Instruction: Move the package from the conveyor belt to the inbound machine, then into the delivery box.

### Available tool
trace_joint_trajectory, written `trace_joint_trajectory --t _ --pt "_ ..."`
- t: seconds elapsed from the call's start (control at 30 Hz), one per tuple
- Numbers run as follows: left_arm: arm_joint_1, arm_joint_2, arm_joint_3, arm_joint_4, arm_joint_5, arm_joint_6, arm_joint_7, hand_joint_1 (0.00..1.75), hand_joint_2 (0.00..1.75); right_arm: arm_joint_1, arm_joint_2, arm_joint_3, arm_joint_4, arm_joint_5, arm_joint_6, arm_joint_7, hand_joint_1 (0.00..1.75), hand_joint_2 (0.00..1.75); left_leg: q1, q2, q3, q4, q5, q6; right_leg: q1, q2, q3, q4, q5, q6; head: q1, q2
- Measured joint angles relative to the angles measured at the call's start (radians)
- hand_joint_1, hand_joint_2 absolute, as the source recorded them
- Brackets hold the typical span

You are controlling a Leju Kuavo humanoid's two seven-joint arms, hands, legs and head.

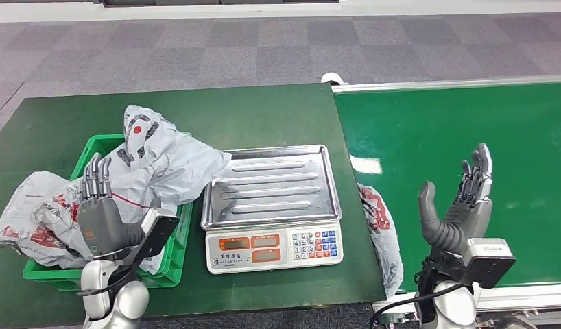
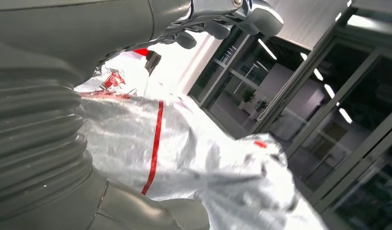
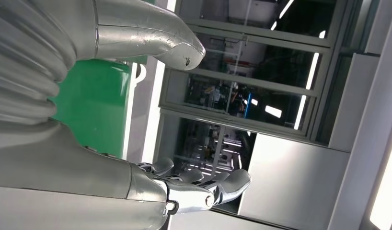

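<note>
Carpet point(image 1: 278, 48) in grey squares runs behind the dark green bench point(image 1: 51, 123), and the brighter green conveyor belt point(image 1: 470, 130) adjoins the bench on the right. On the bench stands a scale point(image 1: 272, 205) with a bare steel tray and a keypad — the inbound machine. Left of it a green crate point(image 1: 169, 257) holds grey plastic packages point(image 1: 154, 164) with red print, piled over its rim; another package point(image 1: 380, 229) sags in the gap between bench and belt. The left hand point(image 1: 98, 209) is raised over the crate, fingers straight and empty. The right hand point(image 1: 463, 205) stands upright over the belt's near edge, fingers spread, thumb apart, holding nothing. Glass partitions point(image 3: 261, 86) and ceiling lights show beyond it in the right wrist view.
</note>
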Motion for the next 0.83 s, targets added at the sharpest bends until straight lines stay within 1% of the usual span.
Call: trace_joint_trajectory --t 0.03,0.07,0.13,0.2,0.23,0.27,0.3,0.37,0.4,0.43,0.47,0.6,0.83 --pt "0.0 -0.004 0.001 -0.006 0.03 0.012 -0.032 0.0 1.75 0.0 0.0 0.0 0.0 0.0 -0.001 0.0 0.0 1.75 0.0 0.0 0.0 0.0 0.0 0.0 0.0 0.0 0.0 0.0 0.0 0.0 0.0 0.0" --pt "0.0 -0.011 0.004 -0.015 0.069 0.021 -0.081 0.0 1.75 0.0 0.0 0.0 0.0 0.0 -0.001 0.0 0.0 1.75 0.0 0.0 0.0 0.0 0.0 0.0 0.0 0.0 0.0 0.0 0.0 0.0 0.0 0.0" --pt "0.0 -0.039 0.02 -0.042 0.188 0.031 -0.227 0.0 1.75 -0.001 0.001 0.0 0.0 -0.001 -0.002 0.0 0.0 1.75 0.0 -0.001 0.0 0.0 0.0 0.0 0.0 -0.001 0.0 0.0 0.0 0.0 0.0 0.0" --pt "0.001 -0.068 0.034 -0.072 0.391 0.019 -0.383 0.0 1.75 -0.002 0.002 0.0 0.0 -0.003 -0.003 -0.001 0.0 1.75 0.0 -0.002 -0.001 0.0 0.0 0.0 -0.001 -0.001 0.0 0.0 0.0 0.0 0.0 0.0" --pt "0.001 -0.075 0.032 -0.086 0.518 -0.005 -0.435 0.0 1.75 -0.004 0.003 0.0 0.001 -0.005 -0.004 -0.001 0.0 1.75 0.0 -0.002 -0.001 0.0 0.0 0.0 -0.001 -0.001 0.0 0.0 0.0 0.0 0.0 0.0" --pt "0.002 -0.077 0.021 -0.099 0.648 -0.046 -0.461 0.0 1.75 -0.006 0.004 0.0 0.002 -0.008 -0.004 -0.002 0.0 1.75 0.0 -0.002 -0.001 0.0 0.0 0.0 -0.001 -0.001 0.0 0.0 0.0 0.0 0.0 0.0" --pt "0.003 -0.077 0.006 -0.11 0.768 -0.11 -0.466 0.0 1.75 -0.009 0.004 0.0 0.004 -0.011 -0.004 -0.003 0.0 1.75 0.0 -0.003 -0.001 0.0 0.0 0.0 -0.001 -0.002 0.0 0.0 0.0 0.0 0.0 0.0" --pt "0.007 -0.076 -0.032 -0.121 0.96 -0.29 -0.439 0.0 1.75 -0.017 0.004 0.001 0.013 -0.015 0.001 -0.007 0.0 1.75 0.0 -0.004 -0.002 0.0 0.0 0.001 -0.001 -0.004 0.0 0.0 0.0 0.0 0.0 0.0" --pt "0.011 -0.075 -0.053 -0.122 1.022 -0.376 -0.427 0.0 1.75 -0.021 0.004 0.001 0.018 -0.016 0.003 -0.009 0.0 1.75 0.0 -0.005 -0.002 0.0 0.0 0.001 -0.001 -0.005 0.0 0.0 0.0 0.0 0.0 0.0" --pt "0.014 -0.075 -0.073 -0.122 1.063 -0.439 -0.419 0.0 1.75 -0.026 0.004 0.002 0.024 -0.018 0.006 -0.011 0.0 1.75 0.0 -0.005 -0.002 0.0 0.001 0.001 -0.001 -0.005 0.0 0.0 0.0 0.0 0.0 0.0" --pt "0.017 -0.075 -0.088 -0.122 1.082 -0.472 -0.417 0.0 1.75 -0.03 0.004 0.002 0.029 -0.018 0.007 -0.012 0.0 1.75 0.0 -0.005 -0.002 0.0 0.001 0.001 -0.001 -0.005 0.0 0.0 0.0 0.0 0.0 0.0" --pt "0.02 -0.074 -0.118 -0.121 1.1 -0.496 -0.417 0.0 1.75 -0.036 0.004 0.003 0.043 -0.018 0.007 -0.013 0.0 1.75 0.0 -0.005 -0.002 0.0 0.001 0.001 -0.001 -0.005 0.0 0.0 0.0 0.0 0.0 0.0" --pt "0.022 -0.072 -0.131 -0.121 1.104 -0.497 -0.417 0.0 1.75 -0.042 0.004 0.003 0.053 -0.018 0.007 -0.013 0.0 1.75 0.0 -0.005 -0.002 0.0 0.001 0.001 -0.001 -0.005 0.0 0.0 0.0 0.0 0.0 0.0"
